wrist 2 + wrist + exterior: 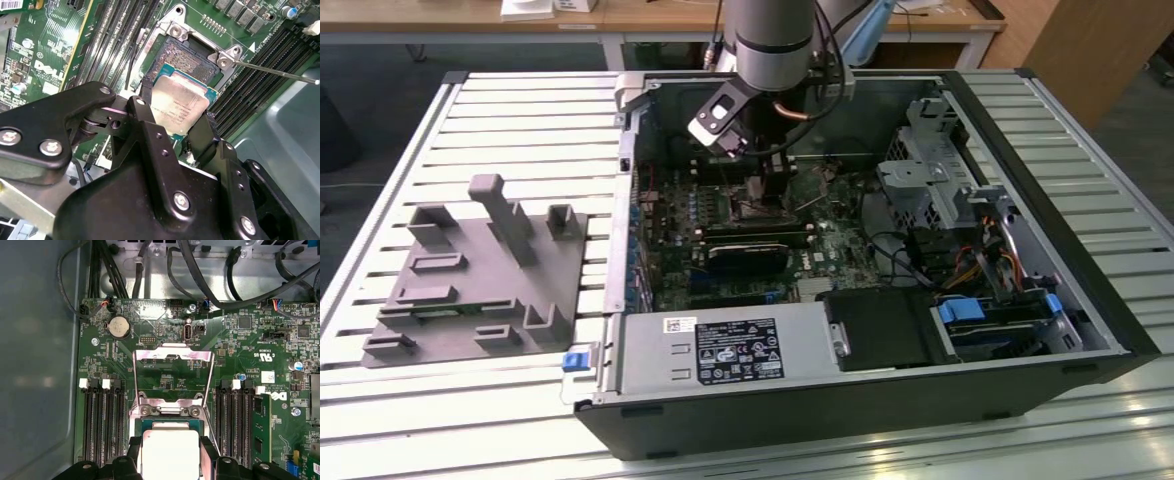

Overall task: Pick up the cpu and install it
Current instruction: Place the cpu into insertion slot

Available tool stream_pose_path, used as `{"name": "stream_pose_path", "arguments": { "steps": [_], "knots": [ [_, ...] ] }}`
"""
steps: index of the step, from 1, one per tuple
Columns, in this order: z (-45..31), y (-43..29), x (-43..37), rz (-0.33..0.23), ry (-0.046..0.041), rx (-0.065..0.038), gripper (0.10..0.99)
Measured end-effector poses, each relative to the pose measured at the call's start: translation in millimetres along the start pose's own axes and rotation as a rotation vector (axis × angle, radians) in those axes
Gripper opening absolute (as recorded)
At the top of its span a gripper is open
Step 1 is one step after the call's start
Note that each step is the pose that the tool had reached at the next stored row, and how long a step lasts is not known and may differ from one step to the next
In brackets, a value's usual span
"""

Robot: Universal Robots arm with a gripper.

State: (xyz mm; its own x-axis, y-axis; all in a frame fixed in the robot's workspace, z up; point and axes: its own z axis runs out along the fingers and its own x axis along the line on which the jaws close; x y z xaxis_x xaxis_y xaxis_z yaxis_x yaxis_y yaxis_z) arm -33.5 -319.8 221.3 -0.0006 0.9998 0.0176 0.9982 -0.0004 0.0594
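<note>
Clearly, jaws grip cpu [180, 106] over open socket [186, 56] in second wrist view; exterior view adds tray [460, 285]

One cpu [180, 107], one coin cell [119, 326], one open computer case [854, 425], one grey tray [467, 270], two black fingers [205, 132]

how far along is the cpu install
Pickup looks done: the hand grips the cpu inside the computer case. In hand: it hangs just over the open socket, whose load plate stands raised. Left: seating the cpu; it does not look seated yet.
</note>
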Motion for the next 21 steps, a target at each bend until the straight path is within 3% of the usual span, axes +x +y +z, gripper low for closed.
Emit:
{"name": "stream_pose_path", "arguments": {
  "steps": [21],
  "knots": [
    [9.3, -3.1, -0.7, -0.002, -0.0001, 0.000, 0.541]
  ]
}}
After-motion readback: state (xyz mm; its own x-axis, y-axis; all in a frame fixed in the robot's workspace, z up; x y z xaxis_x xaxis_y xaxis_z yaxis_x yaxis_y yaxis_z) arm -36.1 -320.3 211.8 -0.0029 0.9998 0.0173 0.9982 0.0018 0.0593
